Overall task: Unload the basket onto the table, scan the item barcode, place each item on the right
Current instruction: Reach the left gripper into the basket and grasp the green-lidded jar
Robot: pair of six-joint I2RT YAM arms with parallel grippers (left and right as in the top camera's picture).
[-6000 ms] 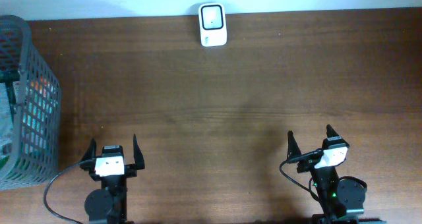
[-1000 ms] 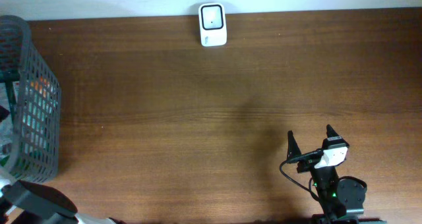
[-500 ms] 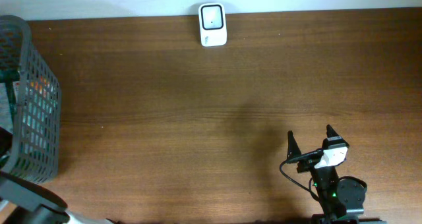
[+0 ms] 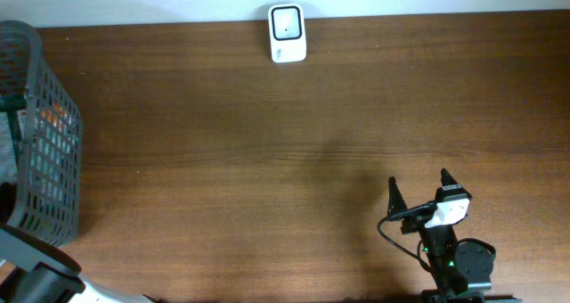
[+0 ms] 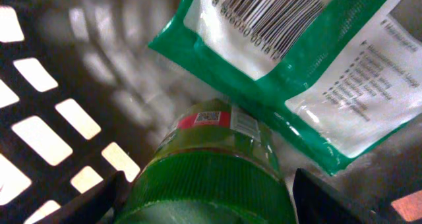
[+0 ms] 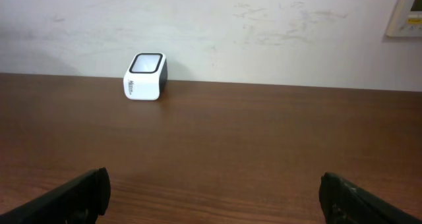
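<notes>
Close by, the right fingers (image 4: 419,183) sit spread wide above the bench (image 4: 267,160), holding nothing. Over to the left, the left arm (image 4: 36,276) reaches into the grey mesh basket (image 4: 49,116). Down inside it, the left fingers (image 5: 211,197) straddle the ribbed cap of a green bottle (image 5: 217,138); whether they grip it yet I cannot tell. A green-and-white pouch (image 5: 297,72) lies just behind the bottle, barcode up. At the far edge of the bench stands the white scanner (image 4: 287,33), well apart from both arms.
</notes>
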